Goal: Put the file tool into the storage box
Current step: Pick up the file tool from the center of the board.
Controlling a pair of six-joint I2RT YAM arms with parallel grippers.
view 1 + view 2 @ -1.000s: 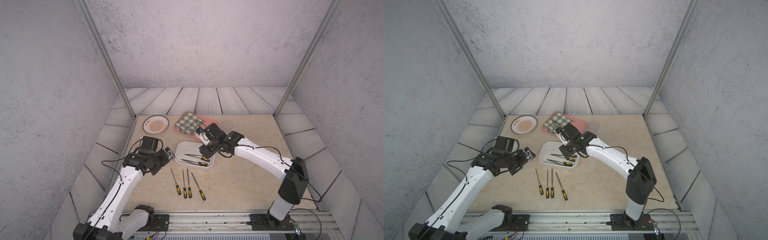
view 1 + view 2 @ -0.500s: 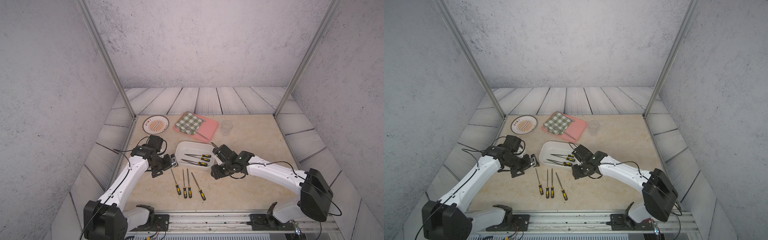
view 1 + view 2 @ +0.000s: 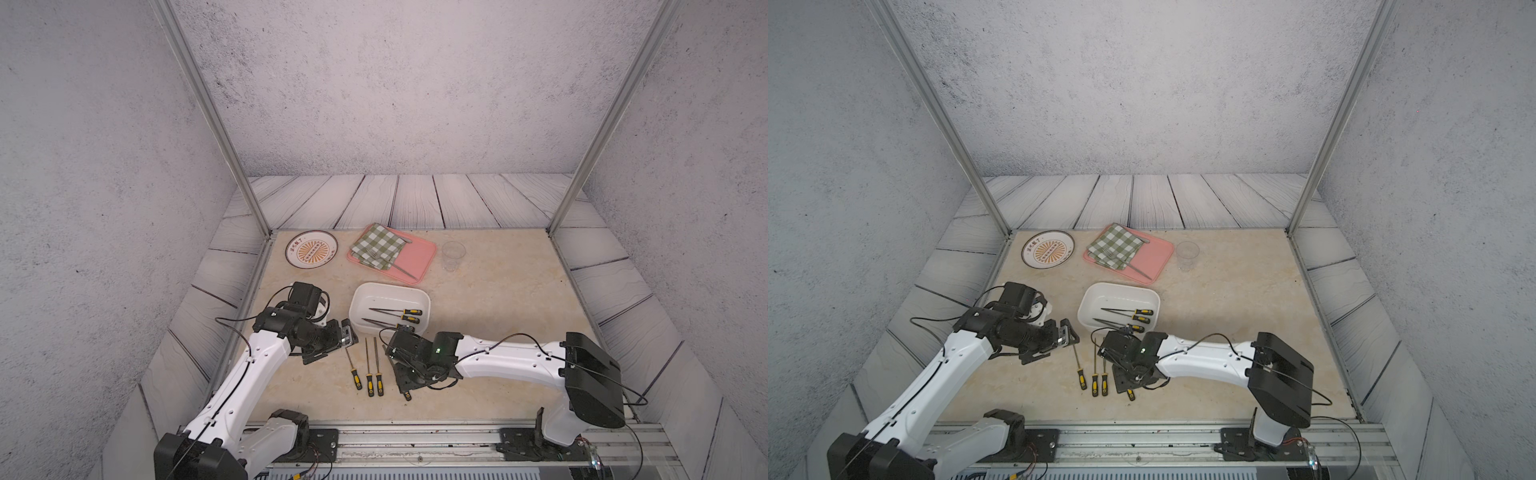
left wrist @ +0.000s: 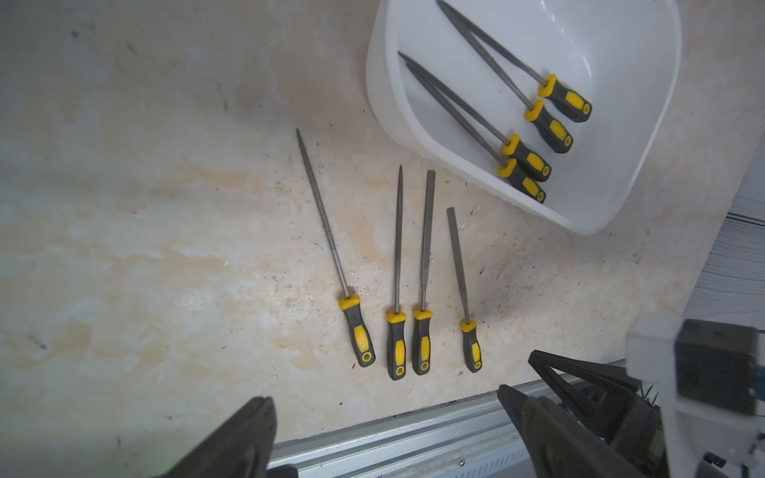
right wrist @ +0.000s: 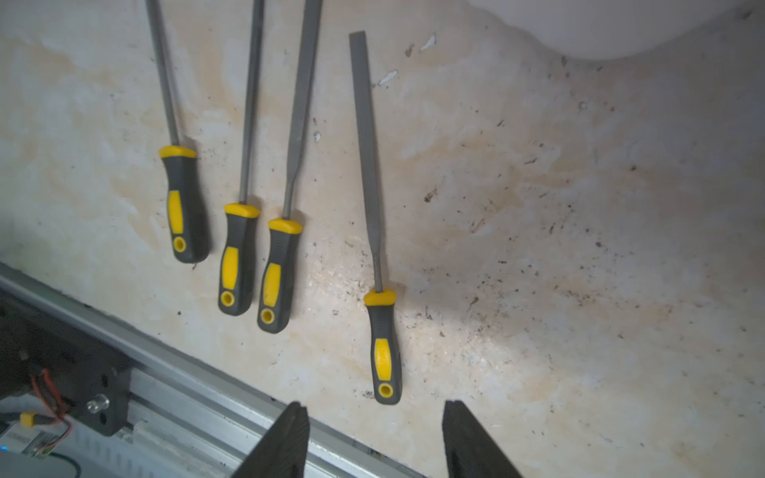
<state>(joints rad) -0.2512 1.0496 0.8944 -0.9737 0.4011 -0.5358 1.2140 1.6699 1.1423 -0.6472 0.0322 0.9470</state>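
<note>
Beige marbled stone forms the surface (image 3: 498, 332) I work on, speckled with dark grit and closed in by rough grey walls (image 3: 395, 104), with pale plank-patterned panels round its edges and a metal rail (image 5: 186, 393) along the near side. At the far side sit a round plate (image 3: 311, 248), a pink tray (image 3: 417, 257) carrying a checked cloth (image 3: 376, 249), and a clear cup (image 3: 453, 253). The storage box (image 3: 386, 297) stands mid-surface with four files (image 4: 530, 159) lying in it. Four more lie on the surface just in front of it, handles toward the rail. The file (image 5: 371, 215) at the right end of that row lies a little apart from the three other files (image 5: 250, 124). My right gripper (image 5: 374, 418) hangs over it, jaws apart and empty, fingertips flanking the line of its handle just past the end. My left gripper (image 4: 385, 409) is spread wide and empty, near the box's near left corner.
</note>
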